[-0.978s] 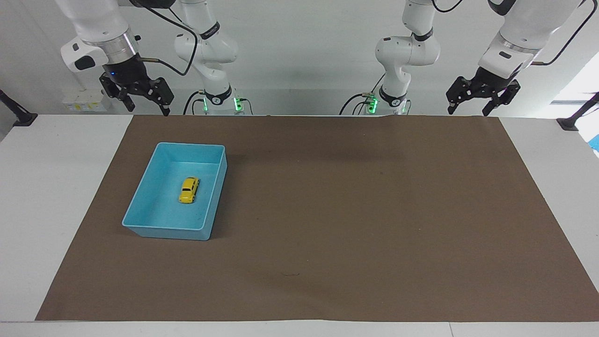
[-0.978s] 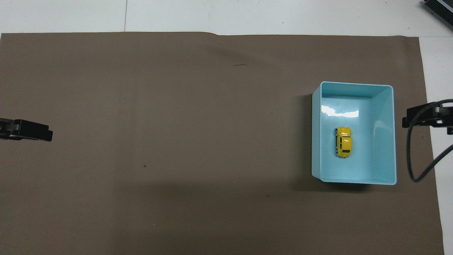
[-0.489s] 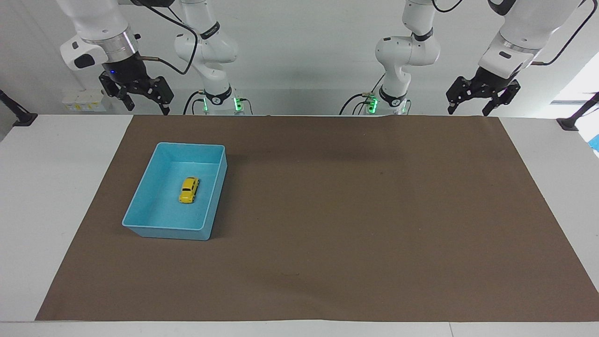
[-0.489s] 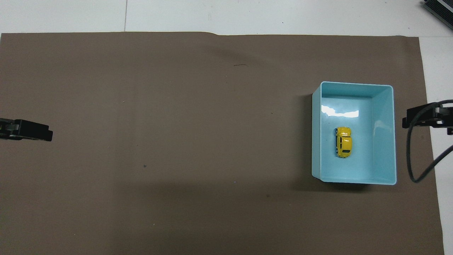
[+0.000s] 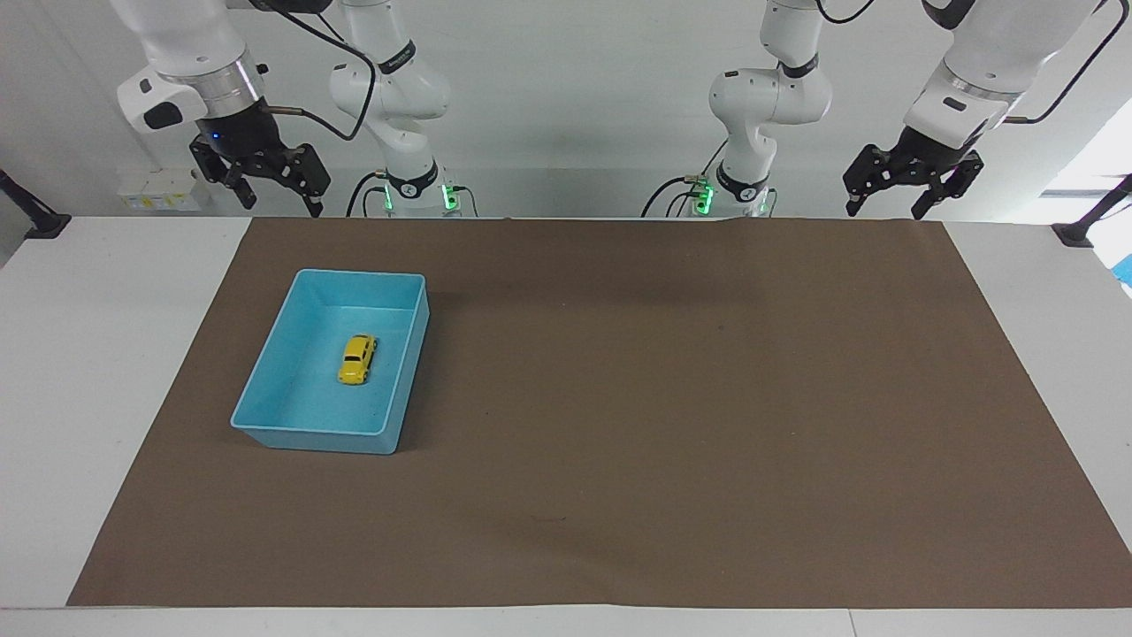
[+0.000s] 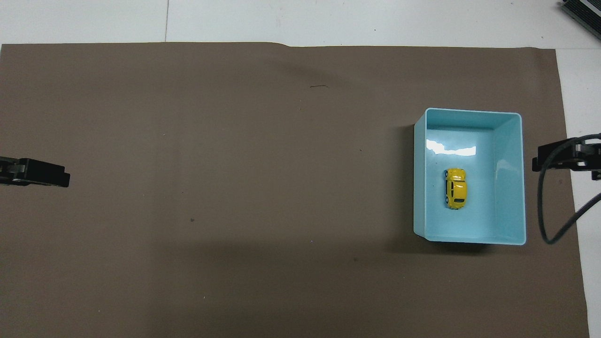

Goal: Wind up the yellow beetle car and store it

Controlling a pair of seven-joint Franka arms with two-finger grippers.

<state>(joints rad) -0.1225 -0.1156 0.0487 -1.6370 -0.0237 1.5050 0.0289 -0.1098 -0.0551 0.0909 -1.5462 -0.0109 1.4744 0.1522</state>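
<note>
Little has moved since a second ago: only my right pincer [image 5: 279,196], up at the right arm's end of the counter [image 5: 88,354], has edged slightly toward the middle, its fingers spread wide and holding nothing. Below it, on the brown mat [image 5: 663,398], the yellow beetle car [image 5: 357,359] sits on its wheels in the middle of the blue bin [image 5: 265,423]. At the left arm's end my left pincer [image 5: 884,205] waits above the mat's edge, fingers likewise wide and empty
</note>
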